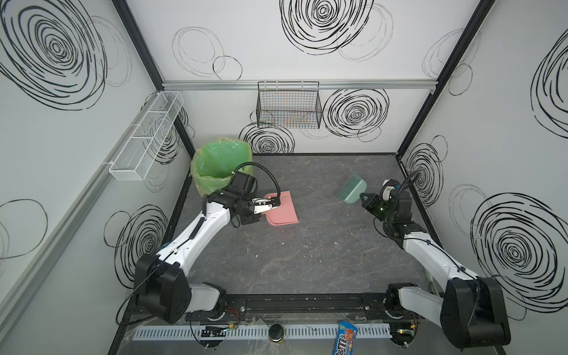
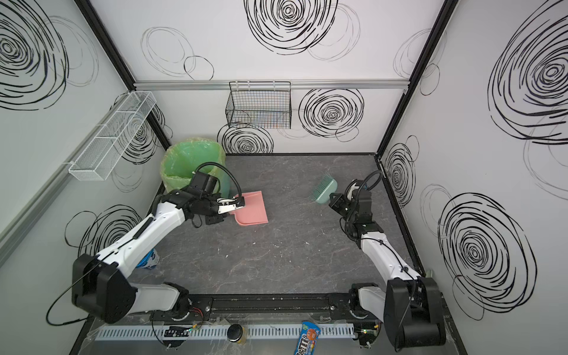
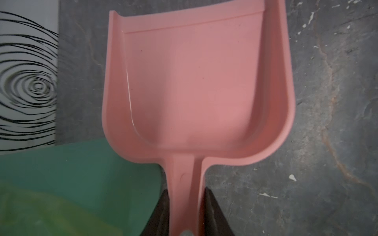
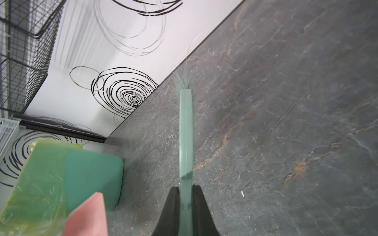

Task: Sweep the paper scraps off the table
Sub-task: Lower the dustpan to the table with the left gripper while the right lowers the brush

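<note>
Grey table (image 1: 307,261), left hand (image 1: 271,205) holds dustpan (image 1: 284,213), right hand (image 1: 363,197) holds brush (image 1: 353,190).

Both top views hang high above the near edge, looking down over the worktop (image 1: 307,252) toward the far wall (image 1: 246,40). The left wrist view sits close behind the left tool (image 3: 187,198), facing along the dustpan (image 3: 194,81); the right wrist view looks past the right tool (image 4: 186,189) along the brush (image 4: 186,132). Both wrist views share the bin (image 3: 81,163).
</note>
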Robot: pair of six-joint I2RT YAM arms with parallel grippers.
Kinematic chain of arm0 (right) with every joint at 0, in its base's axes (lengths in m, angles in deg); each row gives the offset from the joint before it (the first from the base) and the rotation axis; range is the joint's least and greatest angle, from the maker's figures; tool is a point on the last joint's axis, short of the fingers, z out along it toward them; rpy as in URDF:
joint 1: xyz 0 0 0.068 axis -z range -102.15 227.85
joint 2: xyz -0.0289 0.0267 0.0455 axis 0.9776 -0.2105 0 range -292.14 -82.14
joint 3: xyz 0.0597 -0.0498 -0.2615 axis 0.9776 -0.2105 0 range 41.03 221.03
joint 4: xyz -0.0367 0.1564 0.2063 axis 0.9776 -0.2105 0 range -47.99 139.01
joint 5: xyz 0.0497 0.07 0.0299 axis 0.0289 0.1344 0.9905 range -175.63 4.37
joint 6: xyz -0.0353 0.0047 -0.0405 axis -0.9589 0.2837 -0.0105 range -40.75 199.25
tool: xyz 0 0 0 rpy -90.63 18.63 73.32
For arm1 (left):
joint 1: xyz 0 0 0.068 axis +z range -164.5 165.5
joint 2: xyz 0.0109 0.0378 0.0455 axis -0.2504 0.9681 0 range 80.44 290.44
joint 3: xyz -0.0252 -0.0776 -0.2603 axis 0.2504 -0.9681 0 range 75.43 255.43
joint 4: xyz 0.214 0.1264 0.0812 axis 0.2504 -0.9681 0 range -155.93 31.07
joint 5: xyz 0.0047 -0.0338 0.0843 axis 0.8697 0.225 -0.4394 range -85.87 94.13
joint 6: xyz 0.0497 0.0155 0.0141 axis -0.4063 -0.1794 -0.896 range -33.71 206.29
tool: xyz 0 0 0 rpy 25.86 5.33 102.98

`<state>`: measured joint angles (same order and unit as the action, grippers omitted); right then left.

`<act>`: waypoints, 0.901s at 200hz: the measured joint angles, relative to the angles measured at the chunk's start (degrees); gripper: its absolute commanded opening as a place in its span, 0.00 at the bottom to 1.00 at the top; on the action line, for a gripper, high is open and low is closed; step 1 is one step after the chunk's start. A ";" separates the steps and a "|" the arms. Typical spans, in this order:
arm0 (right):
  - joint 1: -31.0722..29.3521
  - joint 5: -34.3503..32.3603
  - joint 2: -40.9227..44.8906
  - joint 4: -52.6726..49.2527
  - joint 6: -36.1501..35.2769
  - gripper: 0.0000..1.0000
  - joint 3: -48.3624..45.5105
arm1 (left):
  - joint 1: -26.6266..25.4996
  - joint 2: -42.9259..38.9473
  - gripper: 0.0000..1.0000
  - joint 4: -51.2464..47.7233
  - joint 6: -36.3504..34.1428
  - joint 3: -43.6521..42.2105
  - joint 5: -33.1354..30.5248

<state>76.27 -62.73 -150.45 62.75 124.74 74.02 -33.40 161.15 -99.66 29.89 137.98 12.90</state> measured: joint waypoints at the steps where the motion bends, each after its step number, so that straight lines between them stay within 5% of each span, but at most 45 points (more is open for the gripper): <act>1: 0.15 0.11 -0.46 0.24 0.02 0.00 0.02 | -0.04 0.20 0.00 0.11 0.13 -0.04 0.07; 66: 2.86 2.84 -17.31 8.20 3.43 0.00 2.56 | -4.00 13.31 0.02 11.47 6.56 -0.17 2.51; 95: 2.89 4.37 -21.84 11.85 4.92 0.00 2.56 | -4.33 18.23 0.11 12.52 7.30 1.53 2.84; 180: 2.89 2.03 -22.73 9.05 3.17 0.27 2.56 | -4.63 27.34 0.30 15.28 7.41 8.35 4.00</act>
<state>79.15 -60.70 -173.18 71.80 127.91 76.58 -38.03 188.49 -84.38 37.30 146.33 16.90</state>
